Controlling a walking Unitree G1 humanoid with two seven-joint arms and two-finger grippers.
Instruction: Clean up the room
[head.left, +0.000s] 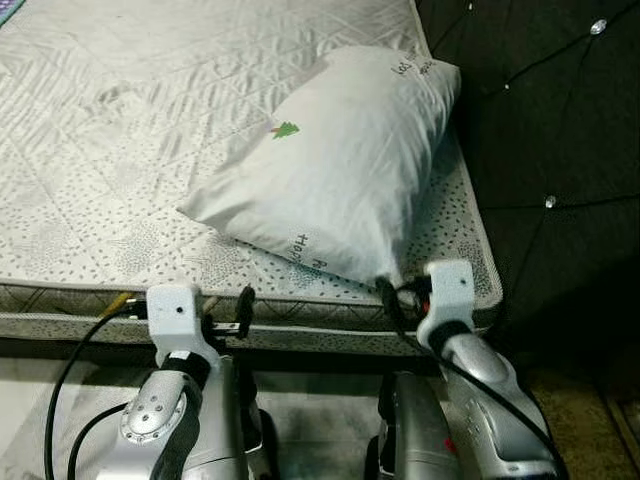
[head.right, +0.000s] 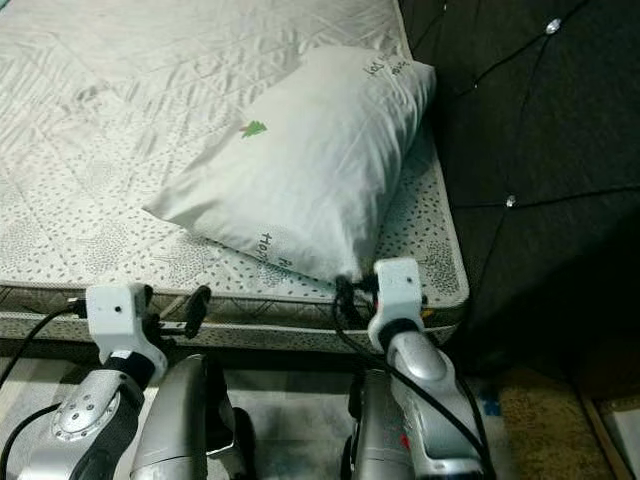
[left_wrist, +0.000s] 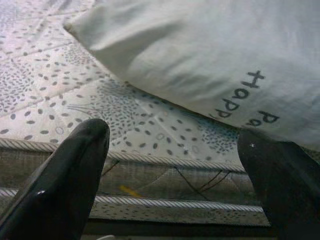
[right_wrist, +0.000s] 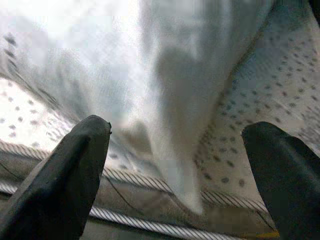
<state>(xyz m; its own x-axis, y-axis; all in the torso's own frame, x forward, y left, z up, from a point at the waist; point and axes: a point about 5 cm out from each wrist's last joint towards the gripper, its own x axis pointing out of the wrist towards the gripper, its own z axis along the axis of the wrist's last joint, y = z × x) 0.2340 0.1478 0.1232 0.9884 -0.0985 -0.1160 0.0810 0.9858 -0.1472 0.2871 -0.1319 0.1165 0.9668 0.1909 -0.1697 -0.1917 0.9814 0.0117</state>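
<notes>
a bare quilted mattress (head.left: 150, 150) carries a white pillow (head.left: 340, 160) just ahead of the right gripper (right_wrist: 175, 150) and the left gripper (left_wrist: 172, 165), both spread wide, grasping nothing.

White pillow (head.left: 340, 170) with a small green tree print and dark lettering lies flat and angled on the mattress (head.left: 120, 150), near its right edge, one corner reaching the front edge.

Left silver arm (head.left: 165, 425): raised forward, wrist bent upward.
Left two-fingered black gripper (left_wrist: 175, 165): fingers spread wide apart.
Right silver arm (head.left: 490, 385): raised forward.
Right two-fingered black gripper (right_wrist: 175, 165): fingers spread wide apart.
</notes>
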